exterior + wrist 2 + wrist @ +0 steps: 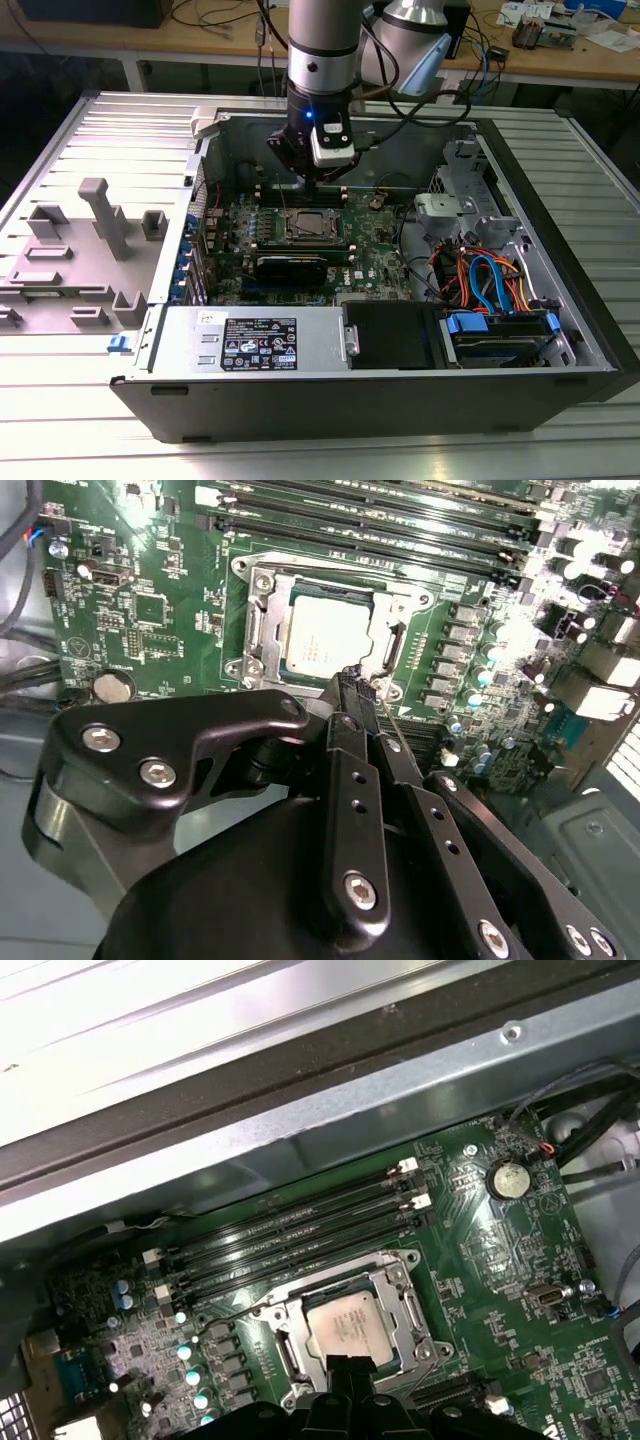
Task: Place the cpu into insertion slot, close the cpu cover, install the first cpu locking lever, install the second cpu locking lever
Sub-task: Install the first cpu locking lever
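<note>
Green motherboard [150, 610] holds cpu [325, 635] flat, metal top up, under cpu cover [264, 620].

A ribbed silver metal table [600, 180] filled most of the exterior view. An open black computer case [330, 405] lay on its side on the table, across the centre and right of the frame. At the left, a grey holder plate [60, 290] with upright posts and blocks lay just beside the case. A wooden bench [590, 62] ran along the top edge.
</note>
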